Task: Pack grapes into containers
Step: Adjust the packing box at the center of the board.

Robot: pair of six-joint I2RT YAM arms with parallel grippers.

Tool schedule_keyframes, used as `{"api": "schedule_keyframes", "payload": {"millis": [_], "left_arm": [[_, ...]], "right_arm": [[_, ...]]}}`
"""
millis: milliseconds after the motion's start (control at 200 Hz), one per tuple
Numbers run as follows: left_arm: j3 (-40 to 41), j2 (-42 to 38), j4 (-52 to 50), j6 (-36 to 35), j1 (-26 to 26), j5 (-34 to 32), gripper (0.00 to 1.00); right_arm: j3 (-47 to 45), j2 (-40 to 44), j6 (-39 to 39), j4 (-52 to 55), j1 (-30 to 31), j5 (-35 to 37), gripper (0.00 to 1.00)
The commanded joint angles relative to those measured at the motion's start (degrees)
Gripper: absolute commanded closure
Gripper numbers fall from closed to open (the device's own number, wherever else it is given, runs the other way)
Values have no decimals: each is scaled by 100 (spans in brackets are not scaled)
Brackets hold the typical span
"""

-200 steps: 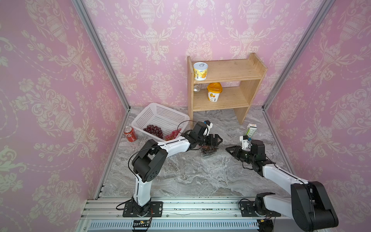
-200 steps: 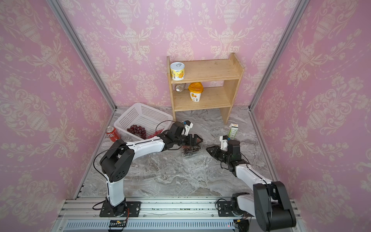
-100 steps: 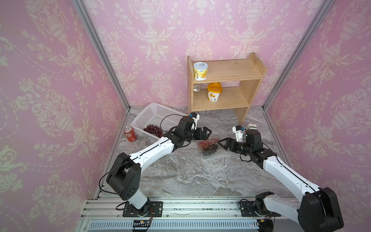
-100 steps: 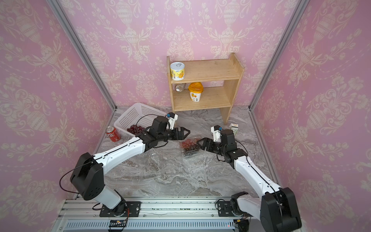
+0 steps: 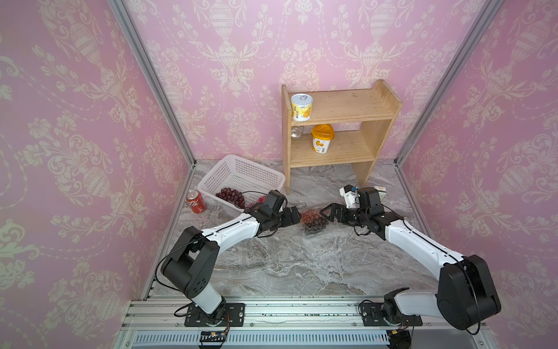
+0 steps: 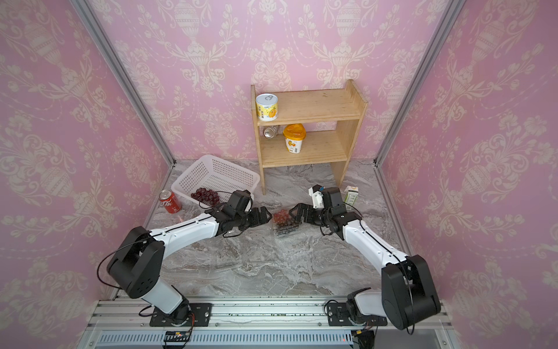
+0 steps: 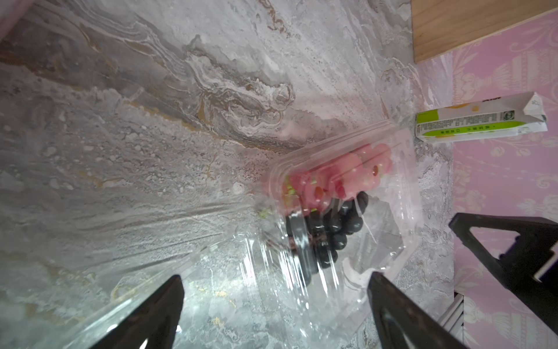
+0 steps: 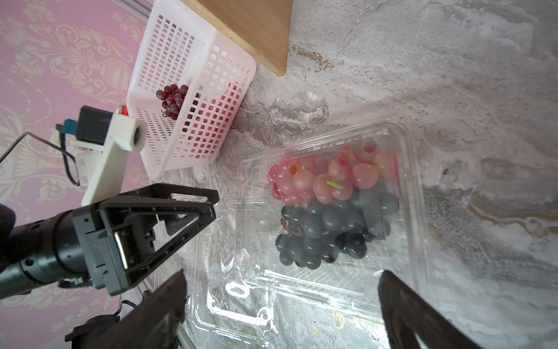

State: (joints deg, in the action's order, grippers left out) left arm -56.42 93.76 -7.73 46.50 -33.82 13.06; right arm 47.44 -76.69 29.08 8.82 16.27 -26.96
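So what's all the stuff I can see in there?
Clamshell container: one for sure, clear, mid-table between the grippers.
Pink grapes: two bunches, one inside that container and one in the basket.
Black grapes: one bunch, same container, beside the pink ones.
Dark red grapes: one bunch, in the basket.
Basket: one, white, next to the shelf.
Cola can: one, red, beside the basket.
Shelf: one, wooden, at the back.
Tin: one, yellow label, top shelf.
Tub: one, orange lid, lower shelf.
Carton: one, green and white, near the shelf's foot.
Table: one, grey marble.
Left gripper: black, open, beside the container.
Right gripper: black, open, on its other side.
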Motion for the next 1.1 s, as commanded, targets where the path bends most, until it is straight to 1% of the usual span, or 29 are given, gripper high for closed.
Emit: {"api": "schedule_keyframes", "payload": {"millis": [0, 205, 460, 765, 850, 906, 961, 1096], "left_arm": [[-185, 285, 163, 245, 7, 227, 4], [-602, 856, 474, 223, -99, 593, 4], [-1203, 1458, 854, 251, -280, 877, 4], [-2184, 2027, 790, 197, -363, 1031, 4], [-2354, 2007, 666, 84, -367, 1076, 4], [-2339, 1863, 424, -85, -329, 976, 4], [-2170, 1655, 203, -203, -269, 821, 4], [-1445, 1067, 81, -212, -32, 778, 4]], "right_arm": [[134, -43, -192, 179, 16, 177, 0], [0, 35, -200, 175, -18, 281, 0], [-182, 123, -153, 128, -270, 215, 0], [-397, 417, -89, 209, -682, 288, 0], [-438, 505, -66, 288, -791, 267, 0], [-367, 522, -141, 440, -792, 290, 0], [-287, 560, -204, 584, -754, 357, 0], [-148, 658, -323, 708, -559, 491, 0]]}}
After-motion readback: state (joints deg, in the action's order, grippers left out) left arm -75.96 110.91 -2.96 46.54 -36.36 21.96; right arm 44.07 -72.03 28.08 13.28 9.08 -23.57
